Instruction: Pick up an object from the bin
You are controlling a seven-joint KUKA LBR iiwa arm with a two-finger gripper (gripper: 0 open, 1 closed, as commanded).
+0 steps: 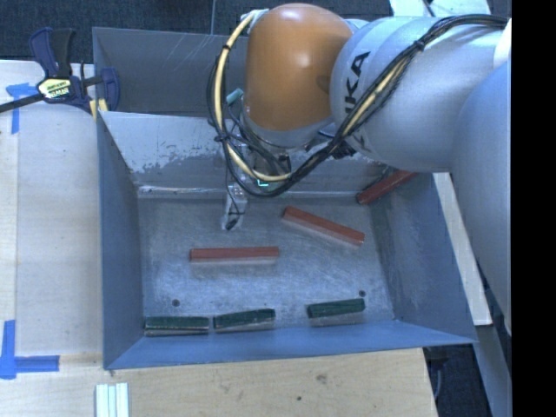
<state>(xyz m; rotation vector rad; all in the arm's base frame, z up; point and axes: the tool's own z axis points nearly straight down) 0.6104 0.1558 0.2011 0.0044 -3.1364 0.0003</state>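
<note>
One finger of my gripper [233,213] hangs below the orange cover, near the back of the bin's floor and above it. A flat reddish-brown bar [234,254] lies just in front of that fingertip, lengthwise across the middle. A second reddish-brown bar [322,226] lies tilted to the right of the fingertip. Nothing shows between the fingers.
Three dark green bars [177,324] [244,320] [336,308] lie in a row along the bin's front wall. Another reddish bar [385,186] leans at the back right, partly hidden by the arm. The arm and its orange cover hang over the bin's back half.
</note>
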